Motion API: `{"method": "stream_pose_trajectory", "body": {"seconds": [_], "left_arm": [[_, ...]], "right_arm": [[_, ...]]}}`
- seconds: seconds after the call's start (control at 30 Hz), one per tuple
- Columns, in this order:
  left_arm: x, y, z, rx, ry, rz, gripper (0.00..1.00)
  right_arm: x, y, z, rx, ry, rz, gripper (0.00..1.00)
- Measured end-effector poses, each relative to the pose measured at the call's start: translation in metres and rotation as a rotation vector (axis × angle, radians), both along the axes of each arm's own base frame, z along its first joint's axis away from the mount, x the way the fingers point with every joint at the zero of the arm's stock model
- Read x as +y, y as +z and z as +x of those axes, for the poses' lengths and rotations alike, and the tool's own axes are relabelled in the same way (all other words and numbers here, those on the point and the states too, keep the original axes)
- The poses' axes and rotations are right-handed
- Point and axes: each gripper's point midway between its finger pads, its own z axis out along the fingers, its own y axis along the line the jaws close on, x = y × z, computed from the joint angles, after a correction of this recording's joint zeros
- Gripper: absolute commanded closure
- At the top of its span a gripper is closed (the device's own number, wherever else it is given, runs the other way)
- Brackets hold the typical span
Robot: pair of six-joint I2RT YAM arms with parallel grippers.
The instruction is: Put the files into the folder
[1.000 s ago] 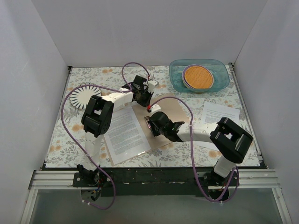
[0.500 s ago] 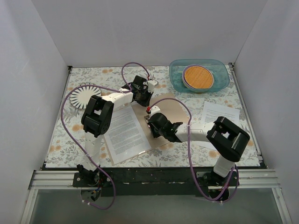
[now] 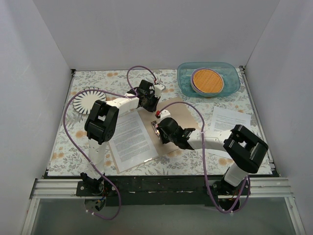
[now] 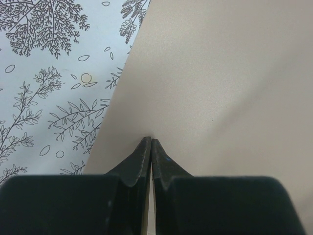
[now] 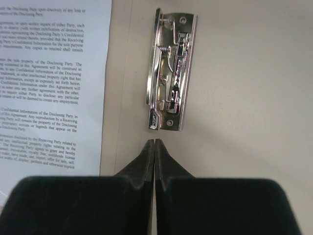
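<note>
Both pinched shut, empty: left claw (image 4: 151, 142) presses the open tan-brown cardboard folder (image 4: 220, 73), right claw (image 5: 154, 143) by its silver metal clip (image 5: 171, 73). One white printed sheet (image 3: 131, 139) is inside, a second sheet (image 3: 229, 119) out on the table (image 3: 68, 142). I'd press gently so nothing skids.

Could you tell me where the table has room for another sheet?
Bare cloth lies left of the folder, nearer than the striped disc, and at the back between disc and blue tray. The middle is crowded: left arm and right arm over the folder, a loose sheet at right.
</note>
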Motion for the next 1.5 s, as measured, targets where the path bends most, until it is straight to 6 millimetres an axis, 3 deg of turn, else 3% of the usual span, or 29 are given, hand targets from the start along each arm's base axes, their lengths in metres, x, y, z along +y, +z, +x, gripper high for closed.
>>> {"method": "stream_pose_trajectory", "body": {"seconds": [0.23, 0.67, 1.5], "left_arm": [[0.000, 0.000, 0.000, 0.000, 0.001, 0.001, 1.00], [0.001, 0.000, -0.001, -0.002, 0.000, 0.006, 1.00], [0.006, 0.001, 0.002, -0.050, 0.012, 0.024, 1.00]], "right_arm": [[0.004, 0.019, 0.009, -0.048, 0.007, 0.020, 0.99], [0.001, 0.001, 0.013, -0.026, 0.002, -0.026, 0.99], [0.010, 0.010, 0.020, -0.034, 0.011, 0.004, 0.99]]}}
